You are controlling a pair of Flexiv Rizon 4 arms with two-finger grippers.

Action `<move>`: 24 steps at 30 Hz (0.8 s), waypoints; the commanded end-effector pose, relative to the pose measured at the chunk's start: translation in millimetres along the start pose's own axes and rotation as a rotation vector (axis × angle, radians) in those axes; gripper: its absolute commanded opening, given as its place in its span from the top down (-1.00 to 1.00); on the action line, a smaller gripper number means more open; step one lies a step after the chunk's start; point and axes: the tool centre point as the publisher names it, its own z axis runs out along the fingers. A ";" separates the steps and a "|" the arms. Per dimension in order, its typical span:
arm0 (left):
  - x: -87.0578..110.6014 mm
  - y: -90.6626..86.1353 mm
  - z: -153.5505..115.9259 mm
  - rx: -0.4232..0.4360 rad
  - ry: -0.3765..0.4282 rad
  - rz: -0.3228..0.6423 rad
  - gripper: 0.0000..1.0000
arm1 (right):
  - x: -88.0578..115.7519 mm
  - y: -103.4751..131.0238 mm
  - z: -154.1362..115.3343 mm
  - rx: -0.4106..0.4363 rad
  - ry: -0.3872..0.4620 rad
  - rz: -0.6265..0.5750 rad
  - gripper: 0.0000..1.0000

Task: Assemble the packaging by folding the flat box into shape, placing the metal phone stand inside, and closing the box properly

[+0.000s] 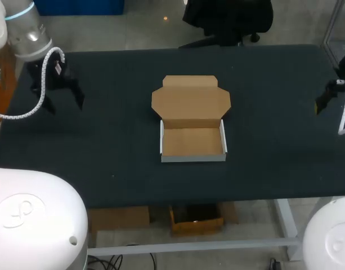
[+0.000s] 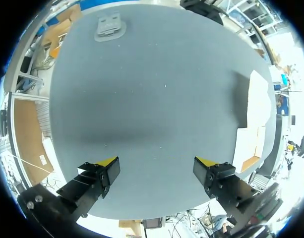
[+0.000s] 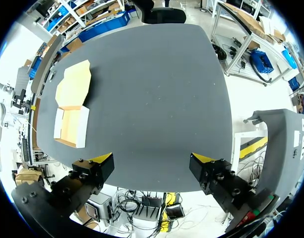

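Note:
The brown cardboard box (image 1: 193, 140) stands in the middle of the table, folded into a shallow tray with white outer walls. Its lid (image 1: 190, 100) lies open and flat behind it, and the tray is empty. Off to the box's left, my left gripper (image 1: 57, 97) hangs open over bare table. At the table's right edge my right gripper (image 1: 326, 97) is also open and empty. In the left wrist view a grey metal phone stand (image 2: 110, 26) lies far ahead of the open gripper (image 2: 157, 161), with the box (image 2: 251, 124) off to one side. The right wrist view shows the box (image 3: 72, 106) ahead and to one side of its gripper (image 3: 152, 158). The stand is hidden in the head view.
The dark table (image 1: 116, 169) carries nothing else that I can see. My white robot body (image 1: 31, 219) covers the table's near left corner in the head view.

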 end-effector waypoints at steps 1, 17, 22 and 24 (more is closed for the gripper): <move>2.4 -2.4 0.5 0.001 -0.001 0.005 -1.00 | 0.1 -0.3 -1.8 0.004 0.000 0.000 -1.00; -20.9 -35.7 15.7 0.047 -0.040 -0.025 -1.00 | 0.1 -0.3 -1.8 0.004 0.000 0.000 -1.00; -29.5 -51.1 24.6 0.056 -0.044 -0.017 -1.00 | 0.1 -0.3 -1.8 0.004 0.000 0.000 -1.00; -32.1 -57.0 28.9 0.056 -0.047 -0.014 -1.00 | 0.1 -0.3 -1.8 0.004 0.000 0.000 -1.00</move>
